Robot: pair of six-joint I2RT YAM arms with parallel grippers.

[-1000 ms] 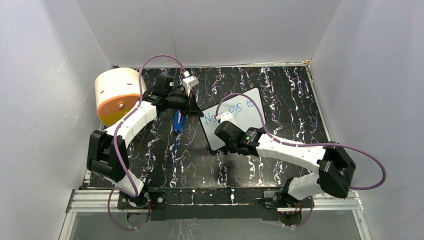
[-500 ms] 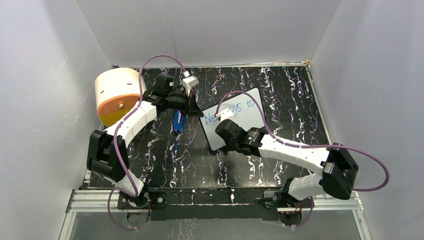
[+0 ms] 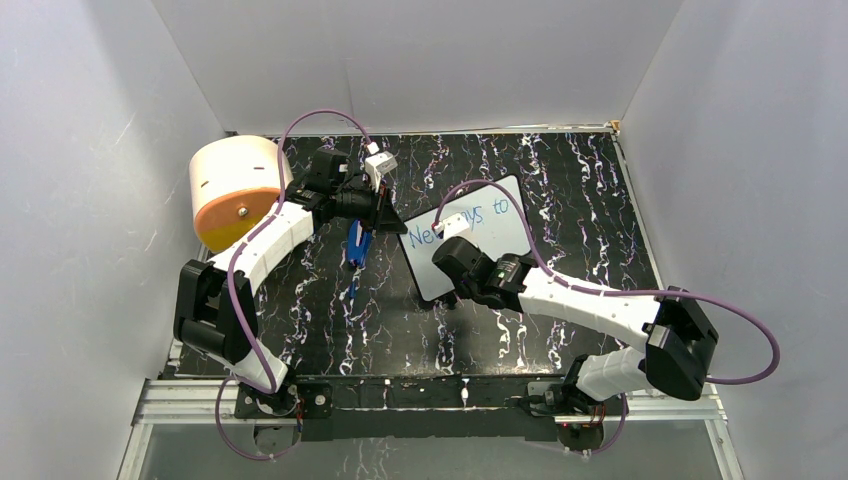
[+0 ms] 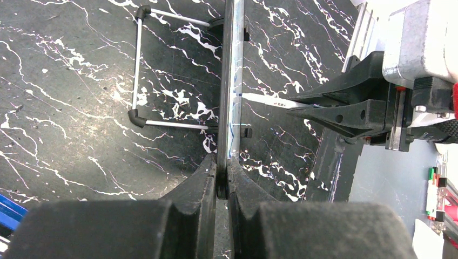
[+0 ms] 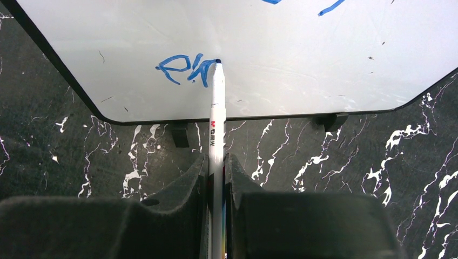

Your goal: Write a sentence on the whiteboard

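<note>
- White walls box in a black marbled surface (image 3: 580, 200) streaked with white, and the whiteboard (image 3: 490, 238) sits near its middle, turned at an angle in the top view.
- Blue writing runs along the board's far row: the sentence (image 3: 470, 218) reads "New joys to" so far, partly hidden behind a purple cable.
- Left hand (image 3: 385, 215) comes in from 9 o'clock and clamps the whiteboard's left corner. From its own camera the board shows edge-on, pinched tight between the fingers (image 4: 208, 178).
- Right hand (image 5: 216, 162) reaches in from 5 o'clock, closed narrow on a white marker (image 5: 217, 108).
- Marker tip is touching the board at the end of a fresh blue scrawl on the near row that looks like "Rin", its last letter unfinished.
- Two small black feet show under the board's near edge in the right wrist view.
- Over at 10 o'clock, a peach-coloured drum (image 3: 235, 190) lies against the wall.
- Small blue object (image 3: 356, 245) lies on the surface just beside the left hand, too small to identify.
</note>
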